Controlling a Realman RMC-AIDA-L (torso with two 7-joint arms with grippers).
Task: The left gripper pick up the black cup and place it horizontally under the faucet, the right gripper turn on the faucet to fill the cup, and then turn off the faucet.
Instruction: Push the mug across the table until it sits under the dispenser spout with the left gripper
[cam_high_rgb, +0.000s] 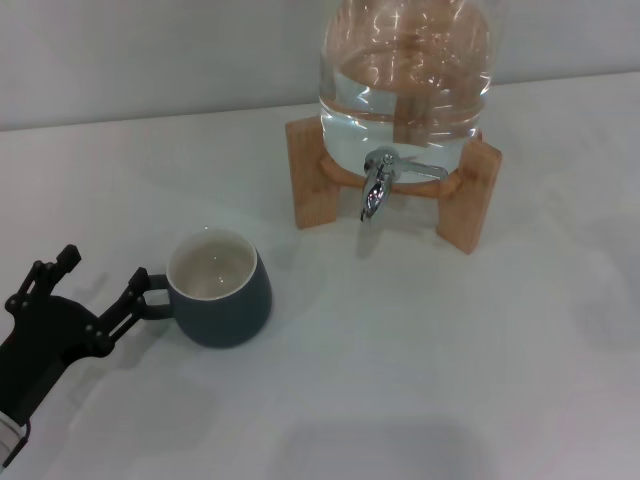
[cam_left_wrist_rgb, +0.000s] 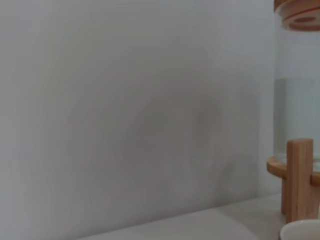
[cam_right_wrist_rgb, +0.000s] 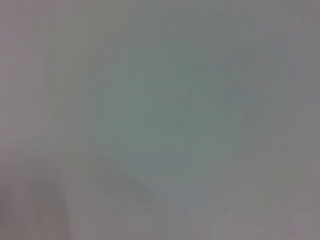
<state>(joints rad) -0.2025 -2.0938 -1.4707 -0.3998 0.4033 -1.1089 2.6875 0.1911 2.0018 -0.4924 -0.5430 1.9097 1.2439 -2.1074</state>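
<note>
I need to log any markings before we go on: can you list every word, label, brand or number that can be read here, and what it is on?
None: no text can be read in any view.
Black cup: plain, no print.
Glass jar and wooden stand: no label showing.
Faucet: bare chrome, no marking.
Left gripper, open beside the cup's handle: no label showing.
Right wrist view: only a blank surface.

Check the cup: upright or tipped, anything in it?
Upright and empty. The cup stands on its base on the table, mouth up, with its cream inside bare. The left gripper is open at its handle.
</note>
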